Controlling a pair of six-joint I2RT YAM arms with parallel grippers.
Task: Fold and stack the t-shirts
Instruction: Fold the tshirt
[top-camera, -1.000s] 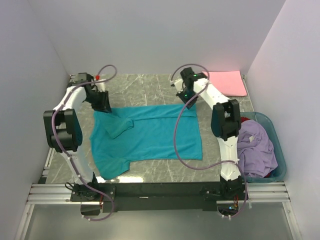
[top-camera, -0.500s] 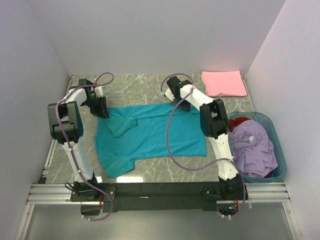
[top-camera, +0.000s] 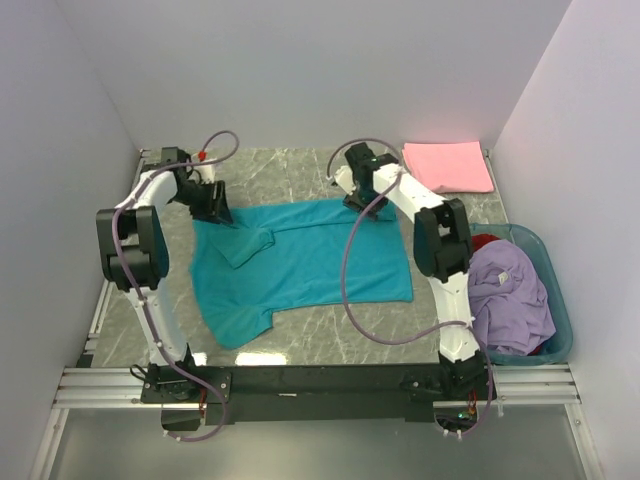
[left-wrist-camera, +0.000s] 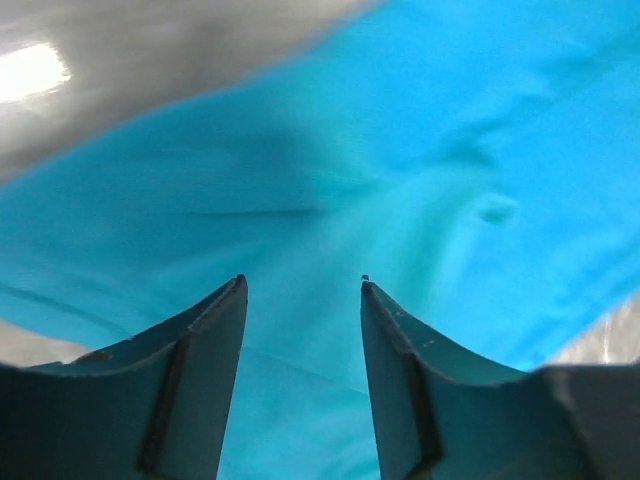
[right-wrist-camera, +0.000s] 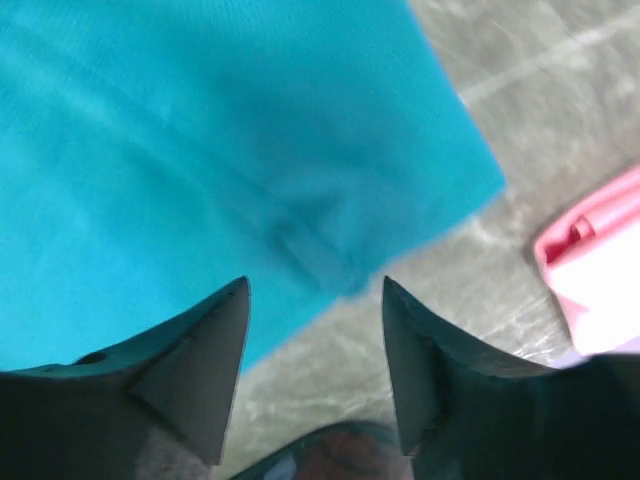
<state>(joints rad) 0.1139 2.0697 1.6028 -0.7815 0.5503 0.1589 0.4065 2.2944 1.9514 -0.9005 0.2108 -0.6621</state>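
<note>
Since 1 second ago both jaws are opening: the left gripper (top-camera: 215, 205) and right gripper (top-camera: 362, 195) are hovering empty over the teal t-shirt's (top-camera: 300, 265) far edge, mid-table. 1 pink t-shirt (top-camera: 448, 166) is lying folded at the table's (top-camera: 290, 170) far-right corner; the lavender t-shirt (top-camera: 510, 295) and red t-shirt (top-camera: 482, 243) are waiting in the basket (top-camera: 562, 318).

Teal t-shirt (top-camera: 300, 265) soft matt cloth; table (top-camera: 300, 170) glossy veined marble; basket (top-camera: 563, 305) smooth plastic

The grey marbled tabletop (top-camera: 300, 170) carries a teal shirt (top-camera: 310, 270) spread flat across its middle, with a flap folded over near its far left corner. A pink shirt (top-camera: 448, 166) lies folded in the far right corner, apart from it. A basket (top-camera: 566, 325) sits at the right edge.
</note>
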